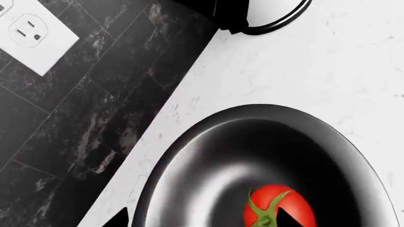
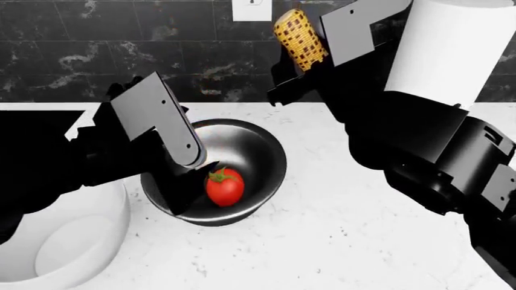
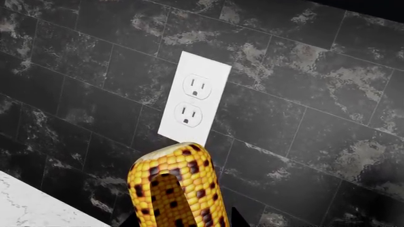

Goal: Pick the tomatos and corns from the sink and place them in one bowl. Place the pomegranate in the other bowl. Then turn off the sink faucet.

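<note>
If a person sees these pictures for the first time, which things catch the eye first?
The red tomato lying in the dark metal bowl on the white counter stands out most. Next is the yellow, dark-speckled corn cob, held high by the right gripper before the black tiled wall and its white outlet.

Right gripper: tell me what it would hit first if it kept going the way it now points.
Most likely the dark tiled wall. The right gripper, shut on the corn, faces that wall near the outlet; nothing else shows between them, though depth is unclear.
</note>
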